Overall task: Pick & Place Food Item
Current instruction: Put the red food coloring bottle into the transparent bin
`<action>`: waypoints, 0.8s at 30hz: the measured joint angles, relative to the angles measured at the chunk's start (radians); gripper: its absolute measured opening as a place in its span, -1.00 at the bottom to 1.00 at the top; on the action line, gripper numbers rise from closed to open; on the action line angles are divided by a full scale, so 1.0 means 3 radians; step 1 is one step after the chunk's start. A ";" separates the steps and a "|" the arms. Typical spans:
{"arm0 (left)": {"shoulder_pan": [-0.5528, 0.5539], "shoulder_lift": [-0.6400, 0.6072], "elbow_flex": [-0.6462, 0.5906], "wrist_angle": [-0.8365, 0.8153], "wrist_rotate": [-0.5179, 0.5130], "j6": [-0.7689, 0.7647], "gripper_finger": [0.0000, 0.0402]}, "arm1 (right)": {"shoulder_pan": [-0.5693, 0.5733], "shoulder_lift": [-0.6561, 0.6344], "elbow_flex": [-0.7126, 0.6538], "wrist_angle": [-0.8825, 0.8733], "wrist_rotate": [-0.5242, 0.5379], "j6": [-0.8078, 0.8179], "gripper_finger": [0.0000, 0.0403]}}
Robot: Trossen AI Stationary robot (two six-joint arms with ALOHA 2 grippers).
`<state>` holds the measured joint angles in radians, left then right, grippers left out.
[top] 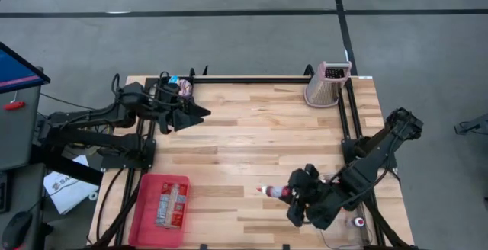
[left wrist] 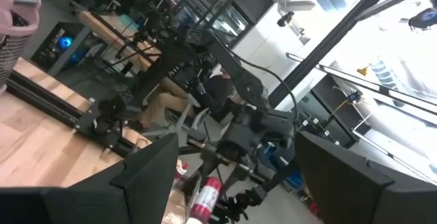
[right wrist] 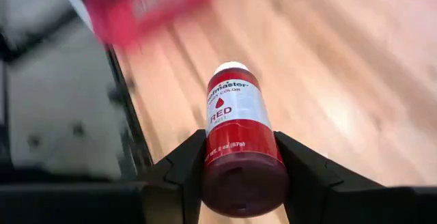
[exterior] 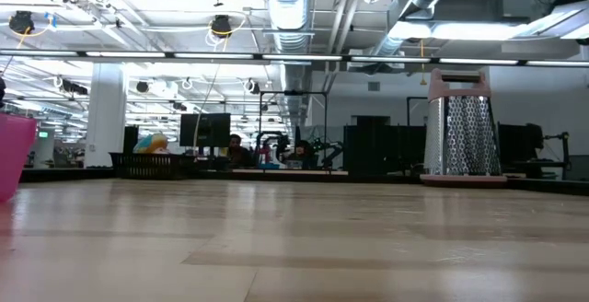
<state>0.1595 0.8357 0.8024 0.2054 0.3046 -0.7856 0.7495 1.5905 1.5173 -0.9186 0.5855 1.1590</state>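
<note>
I'm pinching the red food-colour bottle (right wrist: 239,142) lengthwise in the right gripper (top: 284,194), lower centre, aiming for the pink bin (top: 145,216); left gripper (top: 200,113) is idling spread, upper left.

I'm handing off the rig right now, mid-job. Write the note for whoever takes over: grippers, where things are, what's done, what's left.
Right gripper: shut on the red food colour bottle, near the table's front right.
Left gripper: open, holding nothing, waiting at the back left.
Red bin: front left corner, one packaged item already inside.
Grater: upright, back right, untouched.
Done: bottle gripped.
Left: probably carry it to the red bin and release it there.
</note>
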 joint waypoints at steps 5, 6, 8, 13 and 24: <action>-0.0088 0.0052 -0.0001 -0.0030 -0.0046 0.0079 0.44 | 0.0066 0.0004 -0.0003 -0.0401 -0.0607 0.0333 -0.29; -0.0105 0.0077 0.0002 0.0000 -0.0058 0.0087 0.44 | 0.0099 0.0003 -0.0003 -0.0466 -0.0685 0.0410 -0.29; -0.0144 0.0103 0.0001 -0.0022 -0.0067 0.0091 0.44 | 0.0172 -0.0002 0.0011 -0.0552 -0.0845 0.0584 -0.29; -0.0235 0.0163 -0.0080 -0.0029 -0.0089 0.0154 0.44 | 0.0415 0.0000 0.0194 -0.0874 -0.1298 0.1085 -0.30; -0.0439 0.0248 -0.0523 0.0271 -0.0252 0.0164 0.44 | 0.0949 0.0000 0.0680 -0.2146 -0.2186 0.2170 -0.30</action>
<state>0.0279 0.9100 0.6457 0.2866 0.2290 -0.7364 1.0342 1.5906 1.7214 -1.5624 -0.0704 1.8099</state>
